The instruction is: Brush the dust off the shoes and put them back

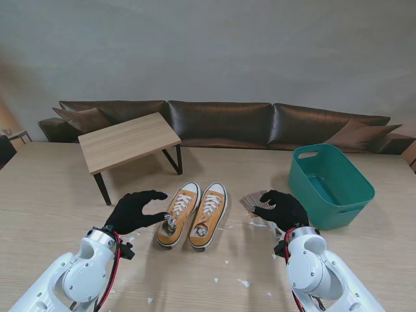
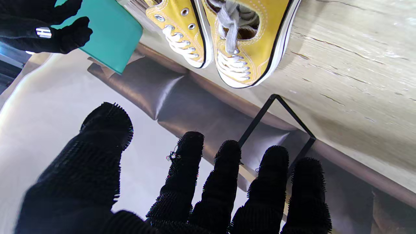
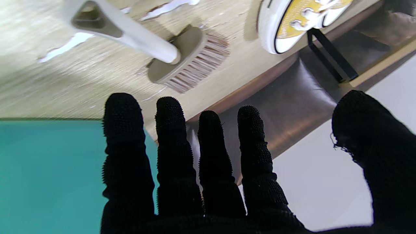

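Two yellow canvas shoes with white laces stand side by side mid-table, the left shoe (image 1: 179, 213) (image 2: 250, 48) and the right shoe (image 1: 209, 214) (image 2: 177, 31). My left hand (image 1: 135, 210) (image 2: 182, 188), black-gloved, hovers open just left of the left shoe, fingers spread and touching nothing. A brush (image 1: 252, 202) (image 3: 182, 61) with a pale handle and brown bristles lies on the table right of the shoes. Above it my right hand (image 1: 282, 208) (image 3: 208, 169) is open and holds nothing.
A teal plastic bin (image 1: 331, 185) (image 3: 48, 175) stands to the right of my right hand. A small wooden bench with black legs (image 1: 129, 143) stands behind the shoes to the left. White scraps (image 1: 244, 283) lie scattered on the near table. A brown sofa (image 1: 221, 123) runs along the far edge.
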### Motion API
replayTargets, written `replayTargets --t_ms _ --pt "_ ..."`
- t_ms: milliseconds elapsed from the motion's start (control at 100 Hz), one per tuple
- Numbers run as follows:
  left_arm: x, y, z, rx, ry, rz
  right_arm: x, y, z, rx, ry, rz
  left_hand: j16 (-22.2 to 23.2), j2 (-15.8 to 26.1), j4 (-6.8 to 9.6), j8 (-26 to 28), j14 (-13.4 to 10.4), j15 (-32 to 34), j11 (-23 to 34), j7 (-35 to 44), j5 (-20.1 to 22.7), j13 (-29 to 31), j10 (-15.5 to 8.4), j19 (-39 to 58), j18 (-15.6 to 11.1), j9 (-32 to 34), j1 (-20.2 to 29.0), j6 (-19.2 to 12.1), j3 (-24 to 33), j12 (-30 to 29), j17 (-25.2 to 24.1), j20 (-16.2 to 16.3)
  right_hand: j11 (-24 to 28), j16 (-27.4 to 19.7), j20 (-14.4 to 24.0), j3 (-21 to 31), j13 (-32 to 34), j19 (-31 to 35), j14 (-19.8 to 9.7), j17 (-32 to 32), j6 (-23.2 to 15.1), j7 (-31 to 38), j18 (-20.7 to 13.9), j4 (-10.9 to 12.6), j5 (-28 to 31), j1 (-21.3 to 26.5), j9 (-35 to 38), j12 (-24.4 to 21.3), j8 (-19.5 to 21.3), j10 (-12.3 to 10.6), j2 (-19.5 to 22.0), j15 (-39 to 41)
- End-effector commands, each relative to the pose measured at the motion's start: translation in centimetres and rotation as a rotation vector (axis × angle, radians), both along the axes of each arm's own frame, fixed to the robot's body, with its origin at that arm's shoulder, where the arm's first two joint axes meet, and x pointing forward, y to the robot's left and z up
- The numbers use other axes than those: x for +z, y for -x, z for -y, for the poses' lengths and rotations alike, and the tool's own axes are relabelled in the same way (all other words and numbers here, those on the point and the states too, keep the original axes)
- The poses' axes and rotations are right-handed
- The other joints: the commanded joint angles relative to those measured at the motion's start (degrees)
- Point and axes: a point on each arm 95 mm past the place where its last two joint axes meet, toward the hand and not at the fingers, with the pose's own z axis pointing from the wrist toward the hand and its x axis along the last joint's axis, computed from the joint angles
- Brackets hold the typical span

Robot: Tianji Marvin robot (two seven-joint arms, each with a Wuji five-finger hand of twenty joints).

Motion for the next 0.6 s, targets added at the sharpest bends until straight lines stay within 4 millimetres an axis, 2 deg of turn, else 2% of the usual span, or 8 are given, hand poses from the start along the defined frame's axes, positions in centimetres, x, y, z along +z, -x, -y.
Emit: replayTargets --t_ms 0,280,590 --pt "0.0 0.2 0.1 -0.003 0.016 -0.013 -0.4 0.2 -0.3 0.009 0.014 -0.01 -0.7 2.57 1.8 -0.18 0.22 -0.52 -0.45 -0.7 -0.61 -1.5 0.36 -1.86 0.81 -1.6 1.12 0.43 -1.21 -0.61 -0.13 -0.58 1.6 1.21 -0.02 1.21 2.33 3.63 0.62 -17.33 0.32 1.18 -1.0 -0.81 1.43 0.53 0.62 1.23 1.31 -1.28 -2.92 1.47" --pt "0.2 0.3 0.0 0.002 0.032 -0.011 -1.7 -0.1 -0.3 -0.017 0.149 -0.047 -0.31 2.69 1.85 -0.12 0.38 -0.17 -0.13 -0.59 -0.22 -0.82 0.68 -3.28 1.04 -0.59 1.79 0.91 -1.27 -0.3 0.58 0.73 5.09 3.48 -0.21 4.17 6.99 9.42 -0.45 -13.29 3.03 3.53 -1.07 -2.5 3.83 -0.07 2.59 3.51 3.33 -1.27 -9.32 8.03" --pt "0.4 0.4 -0.1 -0.003 0.041 0.002 -2.5 -1.3 -0.6 -0.05 0.357 -0.055 0.34 2.68 1.87 0.09 0.23 0.56 0.39 -0.16 0.89 0.2 1.13 -3.97 1.23 1.03 2.07 1.35 -1.14 0.38 1.06 2.09 8.4 5.66 0.56 6.98 13.97 16.48 -2.92 -6.5 2.92 5.76 -1.39 -3.78 5.32 -1.06 6.59 5.99 4.38 -2.53 -14.38 14.44"
